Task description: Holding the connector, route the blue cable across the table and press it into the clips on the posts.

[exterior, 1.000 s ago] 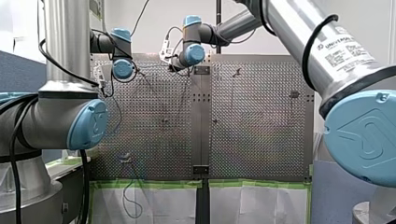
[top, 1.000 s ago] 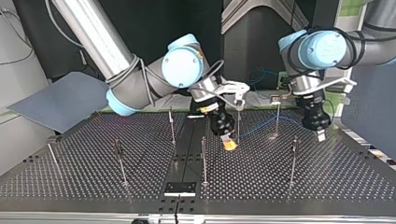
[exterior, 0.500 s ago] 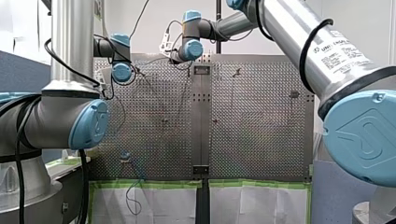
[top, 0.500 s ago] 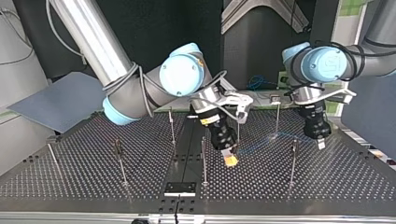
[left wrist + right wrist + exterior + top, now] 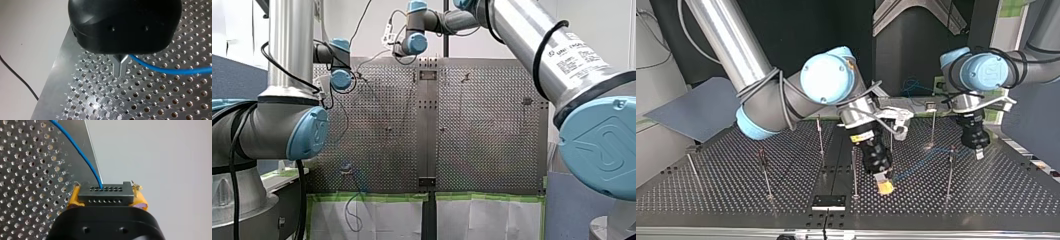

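connector (image 5: 105, 194) sits clamped in my right claw (image 5: 106, 199), blue cable (image 5: 80, 152) trailing out.

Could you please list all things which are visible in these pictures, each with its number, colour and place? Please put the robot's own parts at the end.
perforated table: one, silver metal, under both arms.
posts: about seven, thin and dark, upright across the table.
connector: one, black, gripped between yellow pads.
blue cable: one, blue, plugged into the connector, running over the table.
flat panel: one, blue-grey, beside the table at the top view's left.
right tool: one, black with yellow pads, shut on the connector, near the table's middle.
left tool: one, black with metal fingers, shut, the cable coming out beside them.
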You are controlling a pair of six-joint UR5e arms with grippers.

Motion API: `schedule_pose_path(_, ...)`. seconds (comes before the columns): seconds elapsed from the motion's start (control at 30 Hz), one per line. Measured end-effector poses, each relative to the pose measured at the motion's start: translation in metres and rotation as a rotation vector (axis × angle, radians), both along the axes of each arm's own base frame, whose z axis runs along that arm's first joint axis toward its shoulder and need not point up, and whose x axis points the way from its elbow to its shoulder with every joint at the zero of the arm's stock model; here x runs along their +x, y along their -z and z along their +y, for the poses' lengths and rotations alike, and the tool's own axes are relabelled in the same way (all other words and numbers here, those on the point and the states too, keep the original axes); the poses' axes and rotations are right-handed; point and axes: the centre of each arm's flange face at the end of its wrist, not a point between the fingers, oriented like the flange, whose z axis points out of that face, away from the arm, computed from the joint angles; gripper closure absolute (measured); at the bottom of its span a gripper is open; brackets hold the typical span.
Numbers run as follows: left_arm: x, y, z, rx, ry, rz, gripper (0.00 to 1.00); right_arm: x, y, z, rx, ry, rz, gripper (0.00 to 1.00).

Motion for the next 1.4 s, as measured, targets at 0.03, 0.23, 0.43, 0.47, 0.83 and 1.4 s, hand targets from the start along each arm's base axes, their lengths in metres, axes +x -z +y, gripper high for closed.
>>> schedule_pose_path(0.03, -0.001, -0.001, 0.000, -0.002, -0.004, 0.002, 1.00, 0.001, 0.000, 0.003, -0.002, -0.003, 0.003, 1.00)
schedule_pose_path(0.23, -0.013, -0.008, 0.000, -0.022, -0.020, -0.007, 1.00, 0.010, 0.013, 0.018, 0.003, -0.022, 0.032, 1.00)
schedule_pose_path(0.43, -0.023, -0.004, -0.005, -0.025, -0.010, -0.001, 1.00, 0.013, 0.039, 0.022, 0.031, -0.014, 0.070, 1.00)
schedule_pose_path(0.47, -0.024, -0.004, -0.006, -0.024, -0.009, 0.000, 1.00, 0.012, 0.044, 0.022, 0.037, -0.013, 0.076, 1.00)
schedule_pose_path(0.83, -0.011, 0.001, -0.005, -0.006, 0.034, -0.049, 1.00, 0.008, 0.080, 0.007, 0.082, 0.031, 0.117, 1.00)
schedule_pose_path(1.4, 0.022, -0.006, 0.010, 0.005, 0.064, -0.097, 1.00, 0.002, 0.091, -0.014, 0.088, 0.073, 0.128, 1.00)
